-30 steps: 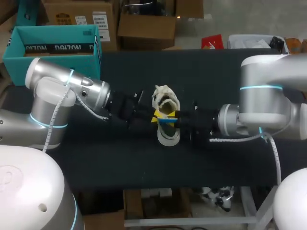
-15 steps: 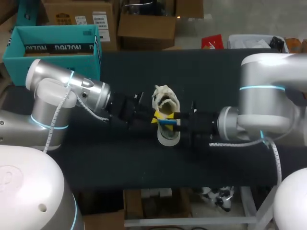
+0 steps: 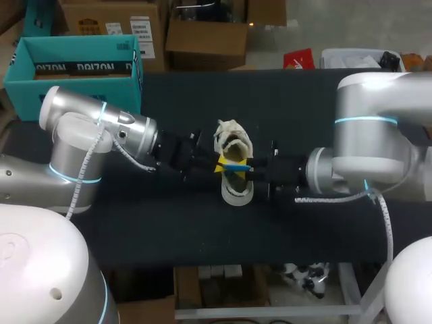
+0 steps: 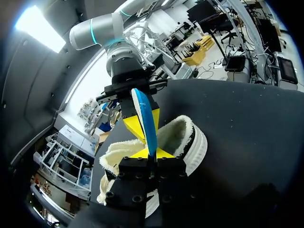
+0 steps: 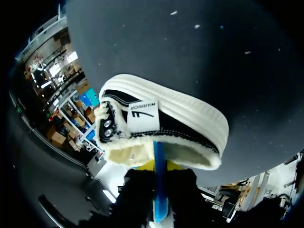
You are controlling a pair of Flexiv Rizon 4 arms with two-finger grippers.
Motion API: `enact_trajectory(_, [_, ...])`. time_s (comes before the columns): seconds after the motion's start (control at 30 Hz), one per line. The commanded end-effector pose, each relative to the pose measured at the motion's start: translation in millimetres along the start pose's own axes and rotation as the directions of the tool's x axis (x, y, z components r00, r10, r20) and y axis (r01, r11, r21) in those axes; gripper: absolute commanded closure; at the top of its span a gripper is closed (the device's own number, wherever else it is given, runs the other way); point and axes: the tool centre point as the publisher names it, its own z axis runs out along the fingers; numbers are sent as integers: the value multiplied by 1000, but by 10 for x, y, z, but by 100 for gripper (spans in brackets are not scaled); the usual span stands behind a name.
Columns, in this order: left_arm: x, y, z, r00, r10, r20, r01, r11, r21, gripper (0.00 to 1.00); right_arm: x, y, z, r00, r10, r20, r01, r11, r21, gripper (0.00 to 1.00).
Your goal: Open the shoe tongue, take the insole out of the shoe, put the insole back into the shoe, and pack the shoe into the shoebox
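A black shoe (image 3: pixel 235 193) with a white sole and cream fleece lining stands upright mid-table, its tongue pulled back. The thin blue insole (image 3: pixel 233 169) stands on edge over the shoe's opening. My left gripper (image 3: pixel 217 164) comes in from the left and is shut on one end of the insole (image 4: pixel 144 114), its yellow tips (image 4: pixel 148 153) pinching it. My right gripper (image 3: pixel 248 169) faces it from the right; in its wrist view its tips (image 5: pixel 159 165) press the insole (image 5: pixel 159 199) from both sides just above the shoe (image 5: pixel 161 118). The teal shoebox (image 3: pixel 74 67) stands open at the back left.
The black table (image 3: pixel 304 108) has bare room around the shoe on every side. The shoebox stands at the table's far left corner, behind my left arm's elbow. Cardboard boxes sit beyond the far edge.
The right gripper's fingers have narrowed onto the insole, and that gripper has risen slightly toward the shoe's opening. The left gripper has kept its hold and barely moved.
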Motion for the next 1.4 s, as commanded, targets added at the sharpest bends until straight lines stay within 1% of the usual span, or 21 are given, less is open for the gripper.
enact_trajectory(0.03, [-35,109,79,1000,-18,5,18,1000,1,100,57,95,113,1000,15,19,-15,1000,1,100])
enact_trajectory(0.23, [-39,161,71,999,-39,12,39,999,-2,100,57,159,130,999,34,20,-35,999,4,100])
enact_trajectory(0.3, [-21,131,41,999,-37,13,37,999,2,73,53,164,128,999,37,20,-37,999,4,100])
enact_trajectory(0.33, [-9,102,25,999,-32,14,32,999,6,66,51,164,127,999,38,19,-38,999,4,100])
enact_trajectory(0.4, [8,38,-3,1000,-16,18,16,1000,15,63,48,165,125,999,40,18,-40,999,5,100])
enact_trajectory(0.47, [19,-22,-23,1000,-10,19,9,1000,29,63,47,166,125,999,42,17,-42,999,5,100])
enact_trajectory(0.53, [27,-68,-23,1000,3,22,-3,999,34,67,50,172,129,999,43,17,-43,999,5,100])
enact_trajectory(0.57, [30,-86,-17,1000,9,22,-10,999,35,73,53,173,134,999,44,17,-44,999,5,100])
enact_trajectory(0.6, [15,-93,-8,1000,14,23,-14,999,36,91,55,174,138,999,45,17,-45,999,5,100])
enact_trajectory(0.63, [4,-95,-3,1000,18,24,-18,999,37,100,57,173,142,999,46,18,-46,999,5,100])
enact_trajectory(0.73, [-6,-102,2,999,22,22,-23,999,36,100,57,164,150,999,49,20,-49,999,5,100])
enact_trajectory(0.77, [-5,-103,3,999,25,21,-26,999,34,100,50,147,149,999,49,21,-49,999,5,95])
enact_trajectory(0.8, [-4,-101,6,999,26,20,-27,999,32,100,37,121,141,999,49,20,-49,999,4,57])
enact_trajectory(0.83, [-4,-94,9,999,26,20,-27,999,31,100,24,92,129,999,45,18,-45,999,1,51])
enact_trajectory(0.9, [0,-87,9,999,26,20,-26,999,29,100,6,30,106,999,36,12,-36,999,-11,33])
enact_trajectory(0.93, [2,-81,8,999,25,20,-25,999,29,100,-5,-5,94,999,33,11,-33,999,-17,31])
enact_trajectory(1.0, [5,-70,6,1000,23,21,-23,999,29,100,-35,-69,67,1000,27,8,-26,999,-34,35])
enact_trajectory(1.03, [12,-68,4,1000,22,21,-22,999,28,100,-49,-90,56,1000,26,7,-26,999,-41,42])
enact_trajectory(1.07, [17,-66,0,1000,20,21,-21,999,29,100,-75,-111,37,1000,27,4,-27,999,-45,53])
enact_trajectory(1.3, [20,-45,-24,1000,11,26,-12,999,34,100,-128,-105,-16,999,36,-18,-37,998,-55,71])
enact_trajectory(1.4, [26,-43,-27,1000,8,26,-9,999,35,100,-118,-89,-7,999,39,-21,-40,998,-55,82])
